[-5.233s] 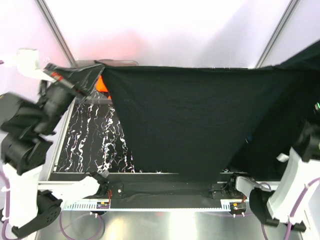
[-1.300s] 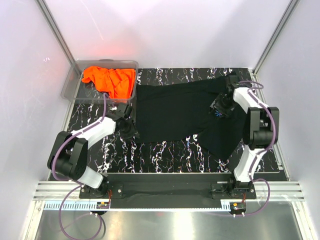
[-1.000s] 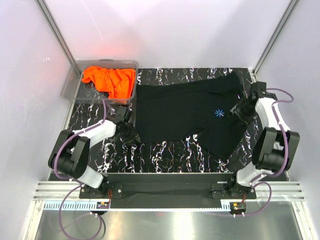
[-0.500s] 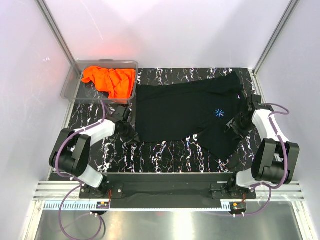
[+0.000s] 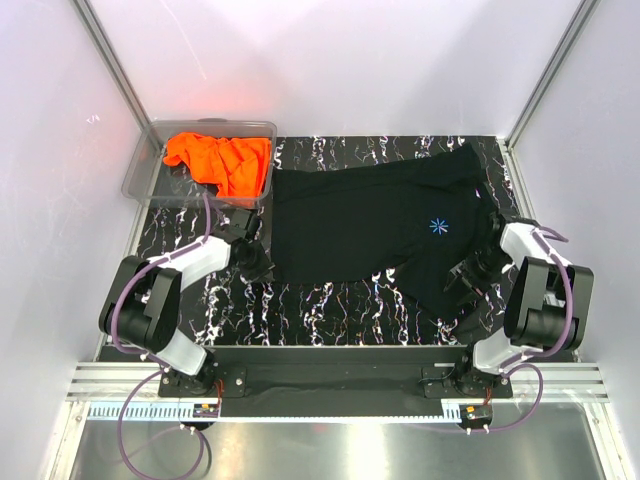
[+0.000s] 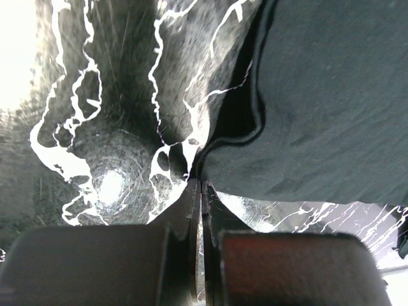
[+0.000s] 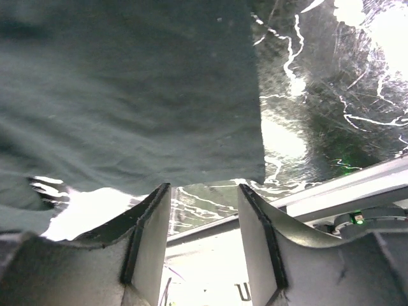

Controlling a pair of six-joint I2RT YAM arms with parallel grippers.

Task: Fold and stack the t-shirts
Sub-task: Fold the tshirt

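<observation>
The black t-shirt [image 5: 370, 220] lies spread across the marbled mat, its small blue logo [image 5: 437, 226] facing up. The orange t-shirt [image 5: 225, 160] sits crumpled in the bin at the back left. My left gripper [image 5: 260, 266] is down at the black shirt's near-left corner. In the left wrist view its jaws [image 6: 199, 185] are shut, with the corner of the fabric [image 6: 306, 127] meeting the tips. My right gripper [image 5: 463, 282] is low at the shirt's near-right part. It [image 7: 204, 191] stands open, and the hem [image 7: 159, 127] lies just beyond its fingertips with nothing between them.
A clear plastic bin [image 5: 145, 165] stands at the back left corner of the mat [image 5: 330, 300]. Frame posts and pale walls close in both sides. A metal rail [image 7: 331, 191] runs along the table's near edge, close below the right gripper.
My left gripper has closed at the shirt's near-left corner. My right arm has slid along the shirt's right side toward the near edge, its jaws a little narrower.
</observation>
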